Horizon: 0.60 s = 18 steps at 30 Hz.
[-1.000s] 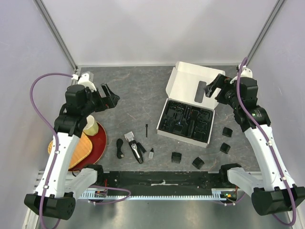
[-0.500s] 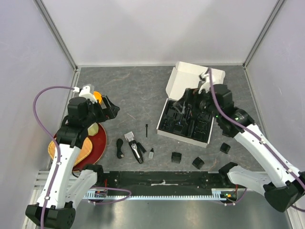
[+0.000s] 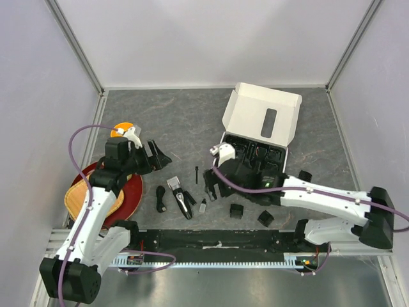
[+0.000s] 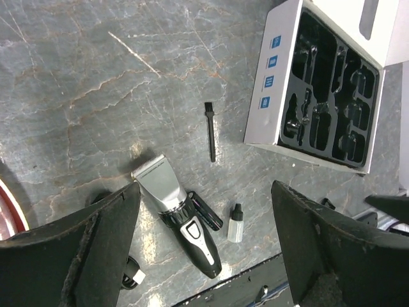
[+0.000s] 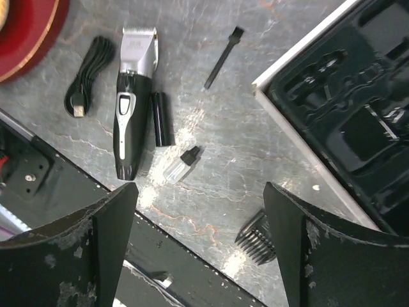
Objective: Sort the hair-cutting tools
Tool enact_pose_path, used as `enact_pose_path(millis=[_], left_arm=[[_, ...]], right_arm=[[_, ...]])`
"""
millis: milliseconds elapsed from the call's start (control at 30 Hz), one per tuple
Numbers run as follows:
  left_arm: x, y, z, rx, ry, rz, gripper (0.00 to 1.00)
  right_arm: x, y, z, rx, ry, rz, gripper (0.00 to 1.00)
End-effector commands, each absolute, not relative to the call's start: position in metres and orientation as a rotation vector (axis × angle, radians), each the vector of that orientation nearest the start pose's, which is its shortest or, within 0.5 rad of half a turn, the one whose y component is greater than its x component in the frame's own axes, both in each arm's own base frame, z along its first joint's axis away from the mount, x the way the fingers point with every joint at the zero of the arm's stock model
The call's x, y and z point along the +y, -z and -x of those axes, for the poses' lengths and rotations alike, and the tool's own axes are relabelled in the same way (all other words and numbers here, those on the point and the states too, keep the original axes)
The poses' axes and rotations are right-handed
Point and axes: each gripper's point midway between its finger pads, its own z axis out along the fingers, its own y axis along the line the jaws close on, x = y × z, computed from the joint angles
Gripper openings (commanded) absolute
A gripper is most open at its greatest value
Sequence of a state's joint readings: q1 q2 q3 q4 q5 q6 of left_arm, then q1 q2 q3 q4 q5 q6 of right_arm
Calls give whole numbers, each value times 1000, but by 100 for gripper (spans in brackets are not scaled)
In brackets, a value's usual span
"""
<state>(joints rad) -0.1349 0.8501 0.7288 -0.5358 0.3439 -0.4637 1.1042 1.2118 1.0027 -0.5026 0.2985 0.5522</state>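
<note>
The hair-cutting tools lie near the table's front. The black-and-silver clipper [image 3: 181,197] [image 4: 179,214] [image 5: 131,109] has the coiled cable [image 3: 161,198] [image 5: 89,73] to its left. The thin brush [image 3: 197,174] [image 4: 210,131] lies behind it and the clear bottle [image 3: 202,206] [image 5: 180,166] to its right. Guard combs [image 3: 237,210] [image 3: 265,218] [image 3: 305,176] are scattered further right. My left gripper [image 3: 156,153] [image 4: 206,185] hangs open above the clipper and holds nothing. Open and empty too, my right gripper [image 3: 212,187] [image 5: 200,187] hovers between the bottle and a comb [image 5: 259,236].
The white box's black tray [image 3: 252,160] [image 4: 326,102] stands open at centre right, lid [image 3: 262,118] raised behind. A red plate [image 3: 134,192] with a wooden board [image 3: 96,201] sits at the left under my left arm. A black rail [image 3: 217,240] runs along the front edge.
Both arms have swung down and inward. The right gripper moved from beside the box lid across the tray to the table in front of it. The left came forward toward the clipper.
</note>
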Motion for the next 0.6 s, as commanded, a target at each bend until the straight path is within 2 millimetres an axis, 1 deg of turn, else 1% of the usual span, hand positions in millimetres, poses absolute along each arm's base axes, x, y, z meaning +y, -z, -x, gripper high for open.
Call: enact_pose_path(millis=[0, 33, 67, 100, 133, 167, 200, 233, 267, 300, 333, 367, 400, 433, 500, 533, 567], left_arm=[[-115, -188, -253, 2193, 748, 173, 88], [-112, -187, -253, 2196, 721, 186, 87], [-102, -188, -257, 2186, 654, 225, 86], [-93, -185, -254, 2196, 605, 270, 85], [-84, -185, -254, 2187, 549, 308, 85], [-66, -185, -256, 2167, 438, 380, 84], [-58, -186, -255, 2155, 394, 413, 84], [-52, -189, -251, 2142, 363, 433, 84], [-42, -191, -251, 2120, 306, 463, 84], [-40, -194, -249, 2107, 297, 463, 84], [-38, -197, -247, 2092, 292, 463, 84], [-36, -199, -245, 2082, 284, 464, 84], [-36, -200, -244, 2079, 281, 462, 85], [-36, -201, -244, 2074, 284, 458, 84], [-37, -205, -242, 2062, 291, 446, 84], [-37, -205, -242, 2062, 291, 446, 85], [-36, -206, -241, 2056, 290, 443, 84]], right_arm=[[322, -161, -169, 2226, -468, 487, 85], [332, -153, -168, 2228, -444, 511, 83], [338, -151, -168, 2218, -426, 524, 80], [348, -148, -163, 2213, -425, 546, 78], [360, -140, -164, 2220, -404, 564, 76], [366, -135, -164, 2223, -391, 576, 73], [376, -135, -164, 2208, -397, 572, 72], [386, -127, -164, 2211, -390, 584, 71], [393, -125, -164, 2209, -399, 590, 70], [405, -128, -164, 2198, -438, 581, 70], [411, -117, -165, 2209, -429, 592, 70], [415, -114, -165, 2210, -433, 592, 70], [424, -117, -166, 2201, -456, 589, 69], [429, -107, -166, 2214, -447, 601, 69], [439, -106, -166, 2209, -466, 609, 68], [442, -99, -166, 2218, -463, 625, 67], [445, -97, -165, 2220, -467, 632, 67]])
